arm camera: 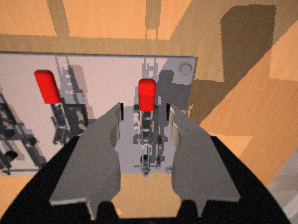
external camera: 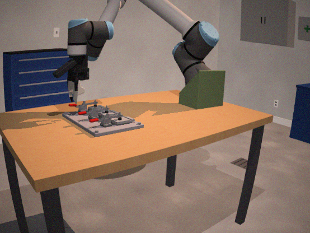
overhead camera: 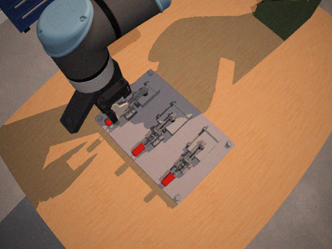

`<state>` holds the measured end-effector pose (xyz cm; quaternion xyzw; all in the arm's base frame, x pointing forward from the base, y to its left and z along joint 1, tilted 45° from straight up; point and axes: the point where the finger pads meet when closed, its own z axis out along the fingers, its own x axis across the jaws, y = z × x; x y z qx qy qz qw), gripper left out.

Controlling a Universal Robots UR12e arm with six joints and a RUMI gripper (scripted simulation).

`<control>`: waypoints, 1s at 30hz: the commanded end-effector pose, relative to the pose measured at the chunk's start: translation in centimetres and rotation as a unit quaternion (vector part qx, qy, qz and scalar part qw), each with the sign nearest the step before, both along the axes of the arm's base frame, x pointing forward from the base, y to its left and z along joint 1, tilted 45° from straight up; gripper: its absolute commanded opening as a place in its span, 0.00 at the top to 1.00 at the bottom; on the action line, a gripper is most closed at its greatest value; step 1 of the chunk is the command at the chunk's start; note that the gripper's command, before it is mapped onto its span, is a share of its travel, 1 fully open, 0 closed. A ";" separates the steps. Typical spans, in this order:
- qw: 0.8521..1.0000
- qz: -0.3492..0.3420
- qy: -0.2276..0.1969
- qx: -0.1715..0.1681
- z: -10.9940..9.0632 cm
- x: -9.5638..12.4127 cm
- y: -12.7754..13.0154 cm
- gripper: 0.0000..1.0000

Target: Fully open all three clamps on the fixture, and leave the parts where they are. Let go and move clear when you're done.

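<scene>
So the clamp with this red handle (overhead camera: 108,122) (external camera: 73,105) (arm camera: 146,95) is at one end of the fixture plate (overhead camera: 190,190) (external camera: 96,134) (arm camera: 110,70), with two more clamps beside it. The end effector (overhead camera: 115,120) (external camera: 73,100) (arm camera: 145,104) is right above it, partway open, nothing between its fingers. The plate lies on the tabletop (overhead camera: 105,203) (external camera: 168,134) (arm camera: 115,25), and a green block (external camera: 210,89) stands well apart from it.
</scene>
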<state>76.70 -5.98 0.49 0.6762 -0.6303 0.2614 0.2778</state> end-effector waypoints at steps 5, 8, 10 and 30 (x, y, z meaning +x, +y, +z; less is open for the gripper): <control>1.000 0.001 -0.003 0.000 0.3 0.3 0.1 0.72; 1.000 0.001 -0.003 -0.001 0.4 0.3 0.0 0.72; 1.000 0.001 -0.004 -0.001 0.4 0.3 0.0 0.72; 1.000 0.001 -0.004 -0.001 0.6 0.4 -0.1 0.72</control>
